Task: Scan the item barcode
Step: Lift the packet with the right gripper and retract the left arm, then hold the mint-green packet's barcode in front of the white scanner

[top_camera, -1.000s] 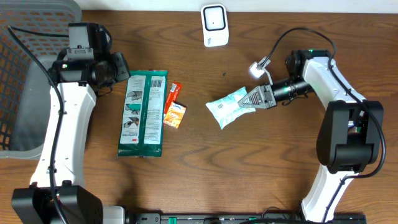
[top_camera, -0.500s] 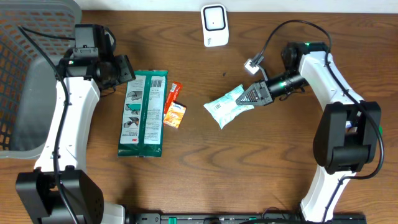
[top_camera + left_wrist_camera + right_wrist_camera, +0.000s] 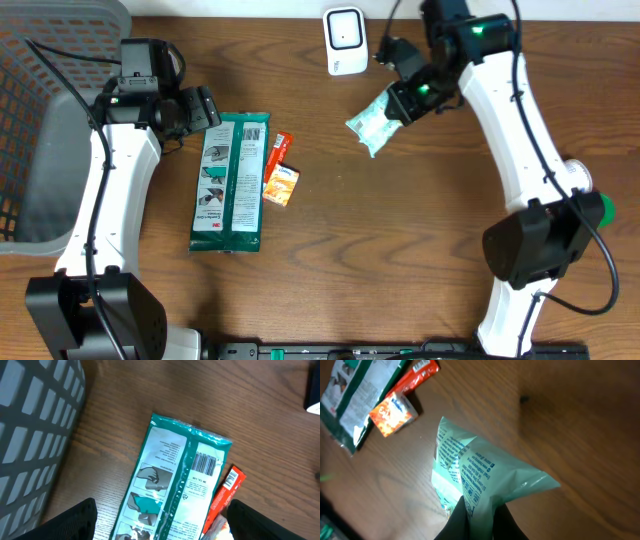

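My right gripper [image 3: 402, 102] is shut on a pale green pouch [image 3: 373, 121], the item, and holds it in the air just right of and below the white scanner [image 3: 344, 40] at the table's back edge. In the right wrist view the pouch [image 3: 480, 472] hangs pinched between the two black fingers [image 3: 456, 521], its printed side up. My left gripper [image 3: 204, 108] stands open over the top end of a dark green flat pack [image 3: 232, 180]. In the left wrist view that pack [image 3: 175, 480] lies between the spread fingertips [image 3: 75, 521], its barcode [image 3: 204, 464] showing.
A red wrapper [image 3: 280, 153] and a small orange packet [image 3: 283, 186] lie against the green pack's right side. A grey basket [image 3: 40, 120] fills the far left. Bare wooden table [image 3: 400, 230] stretches across the middle and front.
The right arm has lifted the pouch higher and carried it back and left toward the scanner. The left gripper has gone from shut to open and shifted slightly right.
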### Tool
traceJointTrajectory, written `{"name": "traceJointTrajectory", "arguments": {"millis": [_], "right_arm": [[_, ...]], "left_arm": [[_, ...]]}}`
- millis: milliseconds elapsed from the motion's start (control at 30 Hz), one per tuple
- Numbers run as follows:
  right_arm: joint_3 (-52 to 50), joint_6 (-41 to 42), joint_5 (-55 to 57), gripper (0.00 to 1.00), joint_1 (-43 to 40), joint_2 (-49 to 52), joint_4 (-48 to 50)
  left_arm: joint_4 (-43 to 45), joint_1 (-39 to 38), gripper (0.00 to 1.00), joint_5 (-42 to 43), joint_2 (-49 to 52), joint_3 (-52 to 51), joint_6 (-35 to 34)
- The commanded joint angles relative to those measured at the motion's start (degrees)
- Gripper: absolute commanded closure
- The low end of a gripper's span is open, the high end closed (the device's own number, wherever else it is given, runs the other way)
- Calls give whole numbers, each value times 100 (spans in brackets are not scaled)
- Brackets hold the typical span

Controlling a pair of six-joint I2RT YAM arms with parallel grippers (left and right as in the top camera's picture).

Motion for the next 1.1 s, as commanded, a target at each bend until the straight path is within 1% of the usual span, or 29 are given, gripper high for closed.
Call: {"name": "traceJointTrajectory", "arguments": {"millis": [0,67,100,167,200,333,433,533,567,633,733,900,1000,1033,1067], "right_arm": [[175,243,577,99,282,-269,48],[181,299,619,99,361,-269,164],[203,516,861,99,409,-269,208],[326,1051,1869,99,555,-269,197],[409,1130,2297,99,643,-269,164],[833,1084,3687,99,1156,-269,109],[1025,940,4728,99,1633,-269,240],[1029,667,6214,99,2061,-251,538],[1032,426,6802,99,2221,-223,717],[1029,-7,7521,99,2437,-179,1123],[1029,-632,8238,99,2643,-57,2070],[1029,-2409,8894,99,2721,376,4135],[1029,-3711,9141,97,2693,737,5121],[1029,-4325,9272,99,2662,964,5698],[1029,-4725,9348,99,2638,1139,6113]], "left_arm": [[17,20,15,-94,50,-52,52],[17,20,16,-94,50,-52,52],[17,20,15,-94,50,-52,52],[17,20,15,-94,50,-52,52],[17,20,15,-94,50,-52,52],[17,20,15,-94,50,-52,52],[17,20,15,-94,50,-52,52],[17,20,15,-94,50,-52,52],[17,20,15,-94,50,-52,52],[17,20,15,-94,50,-52,52],[17,20,15,-94,50,-52,52],[17,20,15,-94,50,-52,52],[17,20,15,-92,50,-52,52],[17,20,15,-94,50,-52,52],[17,20,15,-94,50,-52,52]]}}
